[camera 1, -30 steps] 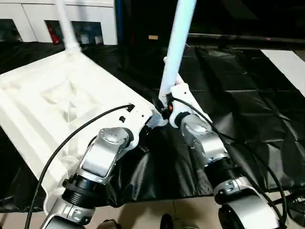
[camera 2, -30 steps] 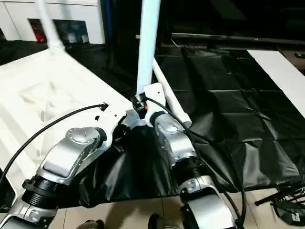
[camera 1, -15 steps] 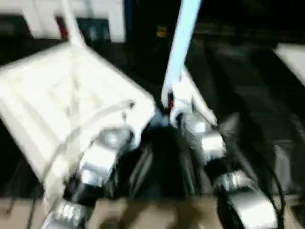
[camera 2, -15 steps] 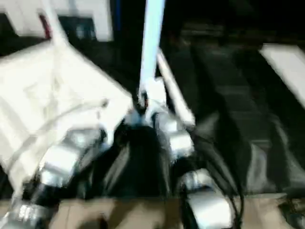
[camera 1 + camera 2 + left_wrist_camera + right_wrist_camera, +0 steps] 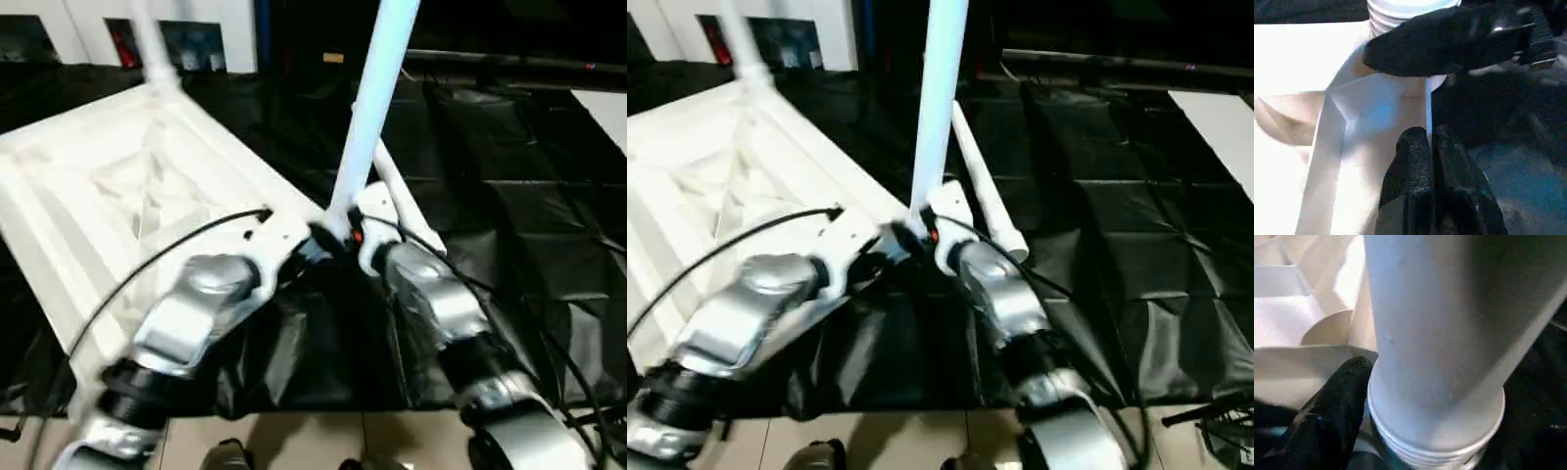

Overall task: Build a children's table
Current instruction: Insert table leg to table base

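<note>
The white table top lies upside down on a black sheet, ribs facing up. One white leg stands in its far corner socket. A second leg stands upright at the near corner, its ribbed collar at the socket. My right gripper sits right at this leg's base, against the collar. My left gripper is shut on the thin rim of the table top just beside that corner. A third leg lies loose on the sheet behind my right arm.
The crinkled black sheet covers the work table to the right and front. A white cabinet with glass doors stands at the back left. Bare tiled floor shows below my arms, and a white panel lies at the far right.
The whole picture has shifted and blurred with the camera. Both grippers stay at the near corner, and the upright leg stays in place.
</note>
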### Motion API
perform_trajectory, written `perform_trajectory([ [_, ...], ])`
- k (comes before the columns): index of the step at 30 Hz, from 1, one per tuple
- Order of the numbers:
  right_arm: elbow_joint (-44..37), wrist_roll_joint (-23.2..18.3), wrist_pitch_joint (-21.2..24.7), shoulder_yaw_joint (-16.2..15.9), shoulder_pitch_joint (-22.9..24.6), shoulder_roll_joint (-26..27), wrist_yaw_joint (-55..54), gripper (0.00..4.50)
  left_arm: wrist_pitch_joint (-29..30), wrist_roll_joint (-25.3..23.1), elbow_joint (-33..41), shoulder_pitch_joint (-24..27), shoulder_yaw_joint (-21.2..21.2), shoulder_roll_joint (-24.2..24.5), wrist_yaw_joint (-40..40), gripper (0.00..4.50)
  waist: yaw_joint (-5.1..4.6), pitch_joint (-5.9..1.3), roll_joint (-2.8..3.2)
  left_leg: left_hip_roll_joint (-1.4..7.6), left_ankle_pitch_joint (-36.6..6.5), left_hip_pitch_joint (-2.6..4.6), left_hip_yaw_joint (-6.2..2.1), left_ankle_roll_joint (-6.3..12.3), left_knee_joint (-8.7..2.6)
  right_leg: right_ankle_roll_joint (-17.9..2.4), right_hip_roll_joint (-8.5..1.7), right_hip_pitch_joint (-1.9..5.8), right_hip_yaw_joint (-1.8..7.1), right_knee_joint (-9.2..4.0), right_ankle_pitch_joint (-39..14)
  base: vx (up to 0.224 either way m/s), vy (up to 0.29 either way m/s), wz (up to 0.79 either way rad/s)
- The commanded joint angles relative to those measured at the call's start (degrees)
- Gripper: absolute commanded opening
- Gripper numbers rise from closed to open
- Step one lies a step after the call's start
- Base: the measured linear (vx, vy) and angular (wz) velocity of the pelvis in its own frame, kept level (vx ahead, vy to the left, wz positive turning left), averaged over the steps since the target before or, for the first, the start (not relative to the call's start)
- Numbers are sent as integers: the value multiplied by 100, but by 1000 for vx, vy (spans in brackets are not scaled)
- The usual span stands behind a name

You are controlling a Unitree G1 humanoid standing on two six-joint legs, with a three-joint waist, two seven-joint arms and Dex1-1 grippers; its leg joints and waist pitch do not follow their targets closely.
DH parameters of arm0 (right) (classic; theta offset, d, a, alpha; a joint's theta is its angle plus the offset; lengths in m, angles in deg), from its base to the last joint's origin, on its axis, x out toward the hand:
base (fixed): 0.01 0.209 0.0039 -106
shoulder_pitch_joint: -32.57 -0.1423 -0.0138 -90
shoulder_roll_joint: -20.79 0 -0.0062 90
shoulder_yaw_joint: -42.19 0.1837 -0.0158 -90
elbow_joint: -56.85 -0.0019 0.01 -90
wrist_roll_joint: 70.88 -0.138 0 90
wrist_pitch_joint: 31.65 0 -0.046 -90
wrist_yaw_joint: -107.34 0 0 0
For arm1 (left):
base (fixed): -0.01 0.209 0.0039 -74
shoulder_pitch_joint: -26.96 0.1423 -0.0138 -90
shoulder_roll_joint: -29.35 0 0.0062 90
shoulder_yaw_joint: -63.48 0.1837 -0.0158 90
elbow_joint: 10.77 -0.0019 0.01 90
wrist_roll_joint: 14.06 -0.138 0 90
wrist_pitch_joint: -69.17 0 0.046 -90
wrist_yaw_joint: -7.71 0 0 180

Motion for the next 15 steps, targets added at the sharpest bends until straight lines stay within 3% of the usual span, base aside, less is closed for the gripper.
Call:
perform_trajectory([
  [1, -351, -74, 203, -25, 98, -131, 164, 371, -203, 135, -29, 2, 97, 50, 225, 0, 14, -481, 120, 132, -235, 135, 20, 138, -285, -1381, -387, 353, 304, -374, 1316, 0, 0, 0],
  [9, -1145, 15, 489, -360, 434, -819, 1035, 371, -689, 346, -288, -11, 134, 560, 1026, 0, 122, -567, 124, 97, -8, 128, 39, 188, -228, -1326, -373, 373, 307, -322, 1744, 0, 0, 0],
  [15, -1423, 22, 485, -540, 517, -1117, 1493, 371, -996, 458, -378, -7, 195, 760, 1408, 0, 169, -606, 109, 104, -46, 126, 38, 190, -209, -1400, -377, 385, 296, -301, 1637, 0, 0, 0],
])
